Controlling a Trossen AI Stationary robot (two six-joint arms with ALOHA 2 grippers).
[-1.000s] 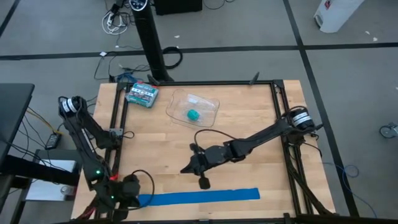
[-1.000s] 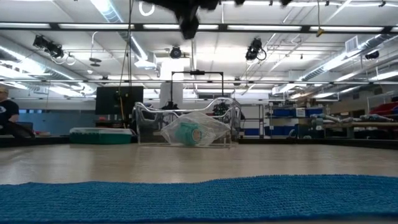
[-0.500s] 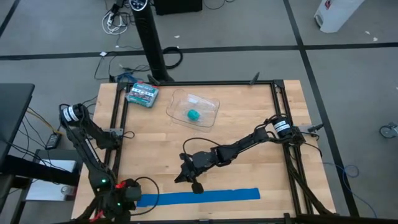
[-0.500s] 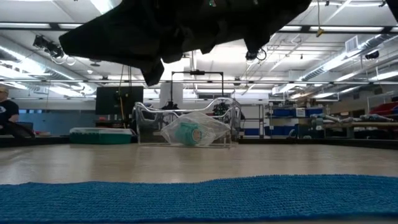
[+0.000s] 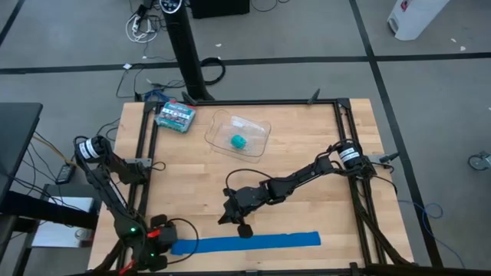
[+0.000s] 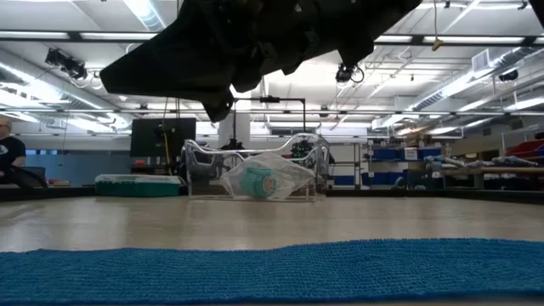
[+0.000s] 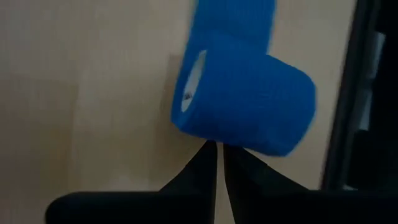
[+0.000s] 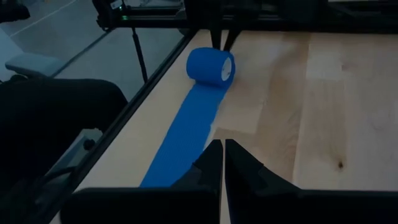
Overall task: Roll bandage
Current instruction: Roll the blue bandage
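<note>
Left pincer is sitting at the near left corner of the wooden surface, its fingers pressed together with only a hairline slit showing between them, and their tips are meeting the underside of the small rolled end of the bandage in the left wrist view. Whether any fabric is caught in that slit cannot be told.

Bright blue, the bandage is lying flat along the near edge of the surface as a long narrow strip, running from the roll at the left pincer out toward the right. In the low view the strip is filling the whole foreground.

Right pincer is hanging just behind the strip near its middle, with the right arm reaching in diagonally from the right rail. Its fingers are also pressed together, pinching nothing, and in the right wrist view they are pointing along the strip toward the roll. In the low view the dark arm is looming overhead, clear of the fabric.

Farther back, a clear plastic bag is holding a small teal-green roll, and a green-and-white printed box is resting near the far left corner, well apart from the bandage.
</note>
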